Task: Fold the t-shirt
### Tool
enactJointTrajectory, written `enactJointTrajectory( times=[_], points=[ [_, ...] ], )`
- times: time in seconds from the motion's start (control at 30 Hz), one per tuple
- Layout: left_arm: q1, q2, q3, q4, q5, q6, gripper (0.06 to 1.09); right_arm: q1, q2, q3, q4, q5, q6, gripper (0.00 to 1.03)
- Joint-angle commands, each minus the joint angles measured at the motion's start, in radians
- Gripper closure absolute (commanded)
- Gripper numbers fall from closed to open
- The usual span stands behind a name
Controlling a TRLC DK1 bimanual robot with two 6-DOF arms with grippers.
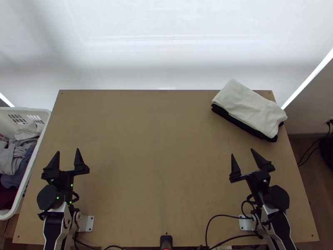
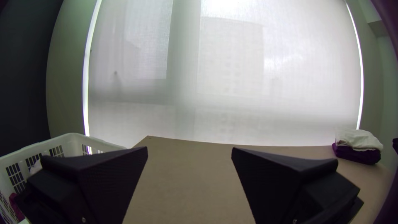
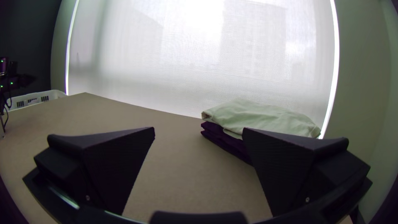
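In the top view my left gripper (image 1: 68,151) stands open over the table's left side, with nothing between its fingers. My right gripper (image 1: 242,151) is open too, at the right side, apart from any cloth. The left wrist view shows the left gripper (image 2: 189,149) with its fingers wide apart, and the right wrist view shows the right gripper (image 3: 199,129) likewise. A folded white cloth (image 1: 249,107) lies on a folded black one (image 1: 241,124) at the table's far right corner, beyond the right gripper. Which of them is a t-shirt I cannot tell.
The wooden table (image 1: 158,166) stretches between the arms. At its left edge stands a white basket (image 1: 31,166) holding bunched grey, blue and dark red cloths (image 1: 16,154). Black cables (image 1: 216,216) run along the near edge by the right arm's base. A white blind (image 1: 166,46) hangs behind.
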Motion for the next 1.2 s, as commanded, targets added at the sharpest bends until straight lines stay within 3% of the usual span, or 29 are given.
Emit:
enactJointTrajectory(
  times=[0.0,1.0,1.17],
  points=[
    [0.003,-0.006,-0.041,-0.015,0.007,-0.015,0.1,0.008,-0.009,-0.011,0.009,0.0,0.011,0.03],
    [0.003,-0.006,-0.041,-0.014,0.007,-0.015,0.1,0.008,-0.009,-0.011,0.009,0.0,0.011,0.03],
    [-0.015,-0.008,-0.04,-0.032,0.086,-0.018,0.1,0.008,-0.009,-0.011,0.009,0.0,0.011,0.03]
  ],
)
